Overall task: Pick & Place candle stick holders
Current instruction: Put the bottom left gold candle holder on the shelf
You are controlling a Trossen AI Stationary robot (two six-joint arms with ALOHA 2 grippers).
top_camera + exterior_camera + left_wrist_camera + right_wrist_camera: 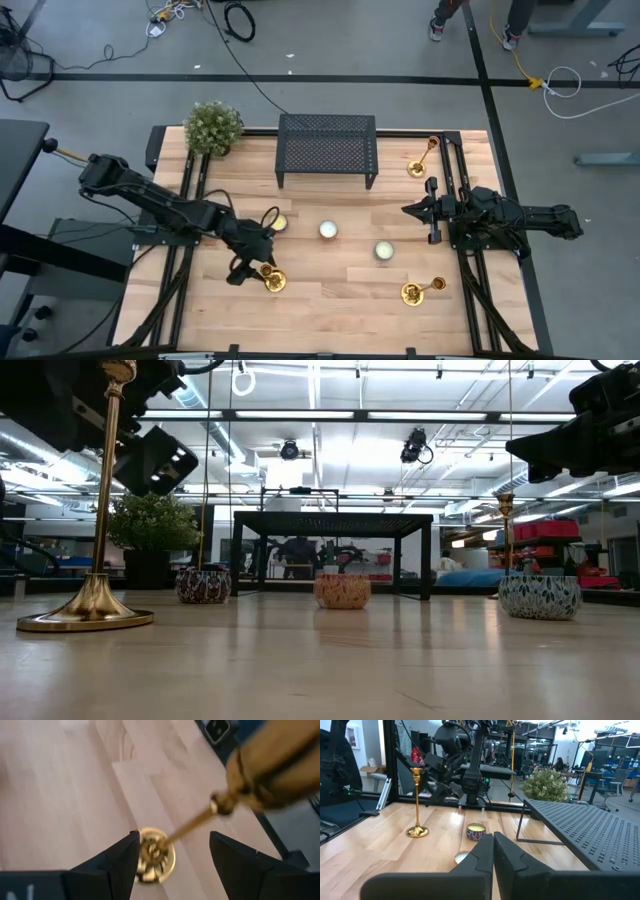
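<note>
Wooden counter (330,290) carries a slim, top-heavy brass candle stick holder (273,281). Left gripper (172,865) fingers stand spread either side of its slippery stem; grip low.

On the table (330,300), three candle stick holders stand: one (273,280) near the front left edge beneath the left gripper (262,262), one (418,290) at the front right, one (422,160) at the back right. Three candle cups (328,230) run diagonally across the middle. Behind them sits a mesh rack (328,148), a potted plant (213,127) to its left. The right gripper (412,210) hovers right of centre.
</note>
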